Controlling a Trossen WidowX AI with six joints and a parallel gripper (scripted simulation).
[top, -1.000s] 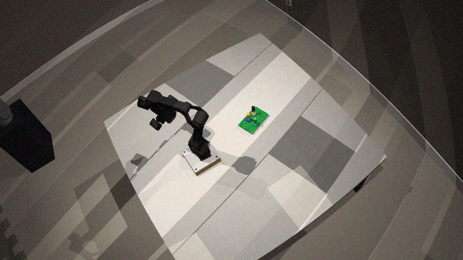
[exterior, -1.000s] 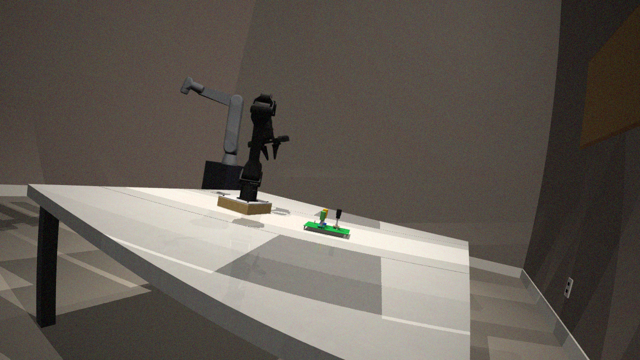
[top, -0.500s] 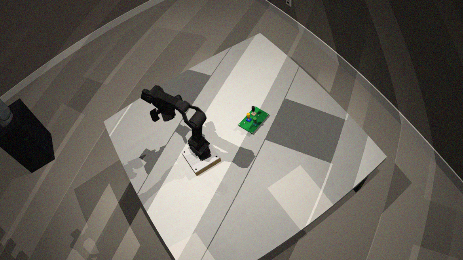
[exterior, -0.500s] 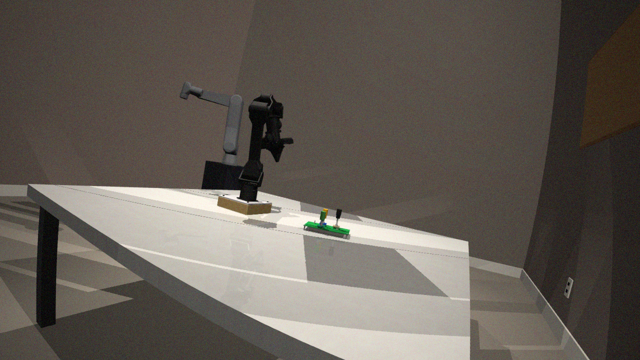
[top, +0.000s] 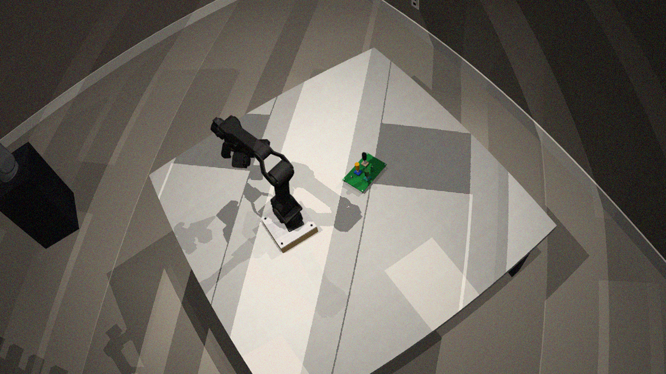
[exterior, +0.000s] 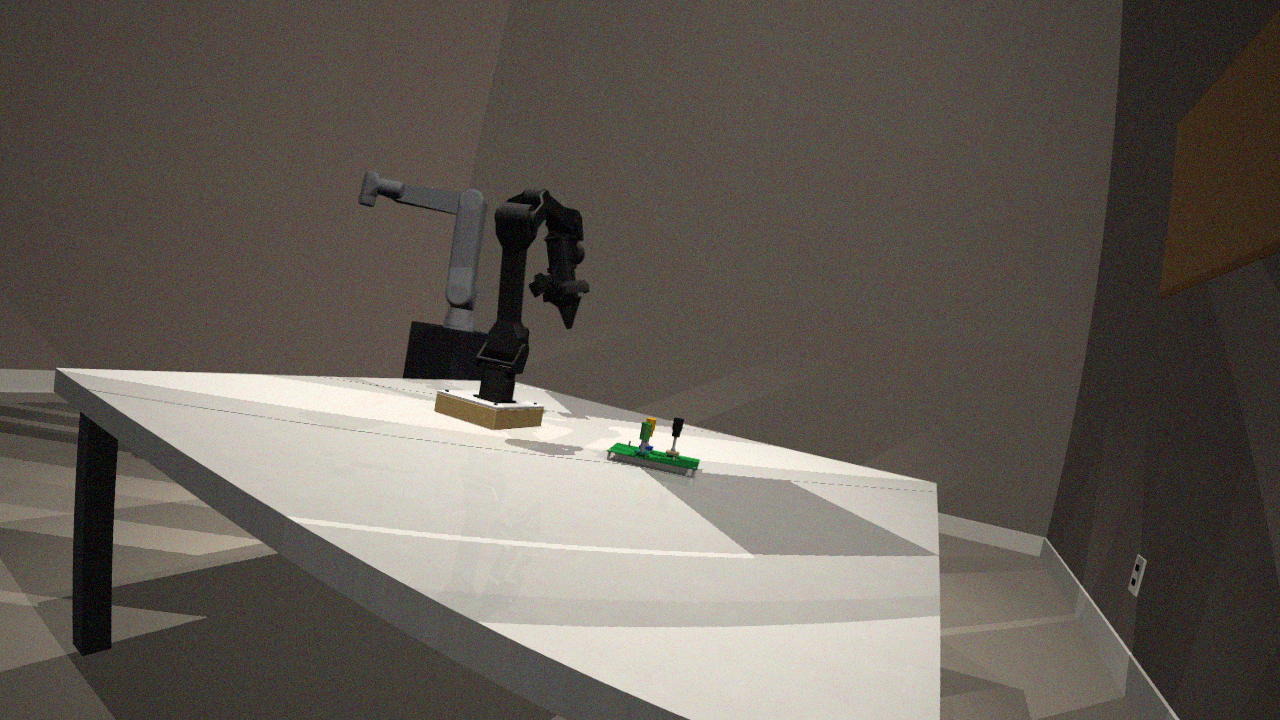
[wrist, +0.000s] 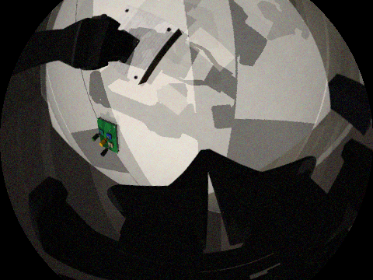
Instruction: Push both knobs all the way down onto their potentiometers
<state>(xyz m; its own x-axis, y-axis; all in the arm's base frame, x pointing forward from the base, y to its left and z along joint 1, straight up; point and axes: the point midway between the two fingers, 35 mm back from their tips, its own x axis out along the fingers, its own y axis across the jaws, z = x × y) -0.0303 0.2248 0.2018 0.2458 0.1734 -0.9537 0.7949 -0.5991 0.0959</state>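
Note:
The green circuit board stands on short legs on the table. It carries an orange knob over a blue potentiometer, a black knob over a beige one, and a green knob. In the exterior view a bare length of shaft shows below the black knob. How far down the other two sit is too small to tell. My gripper is shut and empty, fingertips together, high above the table and well away from the board.
The arm's base block stands on the white table, beside the board. A grey arm on a black pedestal stands off the table. Strong shadows cross the table top.

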